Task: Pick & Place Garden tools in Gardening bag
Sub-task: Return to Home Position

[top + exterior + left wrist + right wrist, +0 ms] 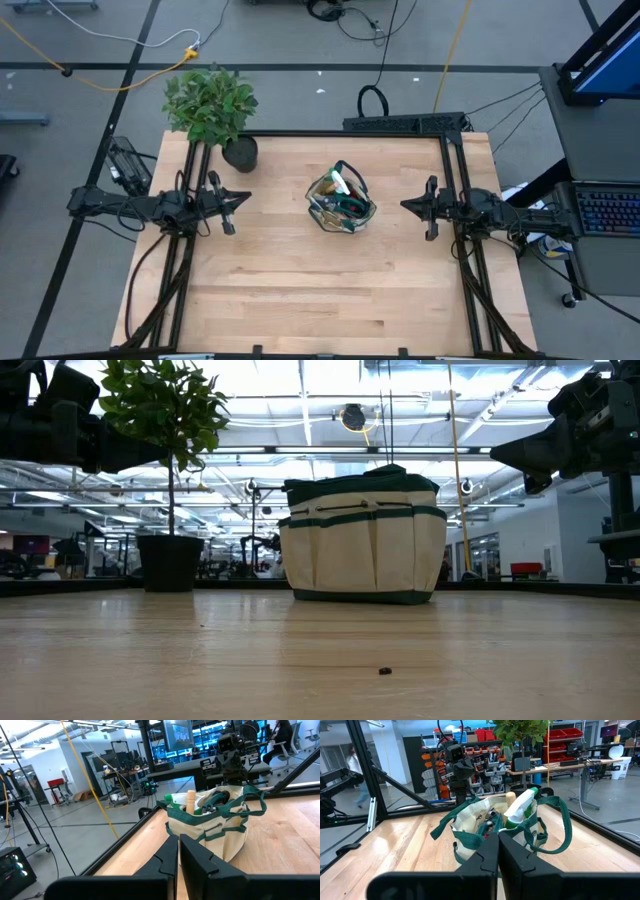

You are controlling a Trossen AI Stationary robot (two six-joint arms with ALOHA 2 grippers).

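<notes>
gardening bag [341, 203] upright mid-table, garden tools [512, 807] inside: wooden handle, green-white item protruding.

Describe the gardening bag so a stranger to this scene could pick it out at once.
Start at the wooden table; near its middle, between the left hand and the right hand, sits the gardening bag. It is the small round cream tote with dark green trim and tool handles poking out, unlike the black-potted leafy plant at a corner on the left arm's side.

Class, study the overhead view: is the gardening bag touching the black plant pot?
No, the gardening bag stands mid-table, with bare wood between it and the plant pot.
</notes>
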